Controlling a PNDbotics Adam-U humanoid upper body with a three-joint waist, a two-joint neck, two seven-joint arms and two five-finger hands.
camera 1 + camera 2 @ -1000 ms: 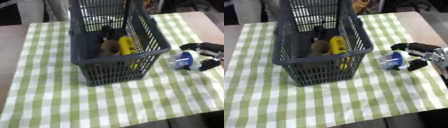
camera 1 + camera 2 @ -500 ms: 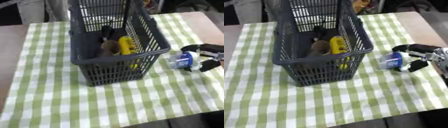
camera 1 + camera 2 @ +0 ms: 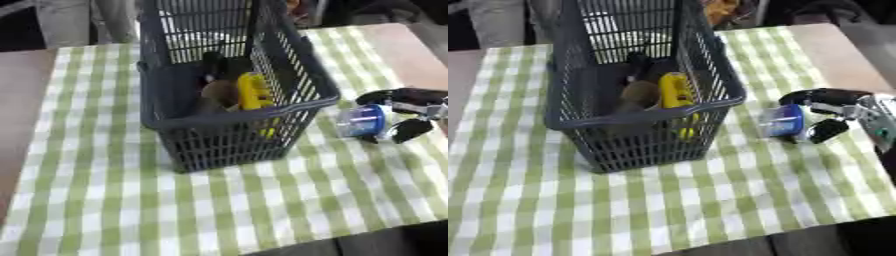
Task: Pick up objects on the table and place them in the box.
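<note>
One cloth (image 3: 96,200), green and white checked, covers most of the table (image 3: 22,100); bare brown tabletop shows at the left edge of the frame and again in the upper right corner.

Centre of frame: dark grey plastic basket (image 3: 236,112) with slatted walls stands upright on the cloth, its near rim about mid-height in the frame. Inside it, seen from above: a yellow object (image 3: 254,92) lying lengthwise against the right wall, a brown rounded object (image 3: 217,92) just left of it and touching it, and a black object (image 3: 214,62) behind both, toward the far end. Cannot make out what any of the three is.

Right of the basket, apart from it: a small blue container (image 3: 783,121) with a paler top lies on its side on the cloth, at mid-height in the frame.

Right edge: the right hand (image 3: 833,107) comes in from the right side, black with a silver part near the wrist. Its fingers (image 3: 811,95) curve over the far side of the blue container and the thumb (image 3: 827,130) sits at the near side, so the hand is grasping the container, which rests on the cloth.

Left hand: appears in neither view.
</note>
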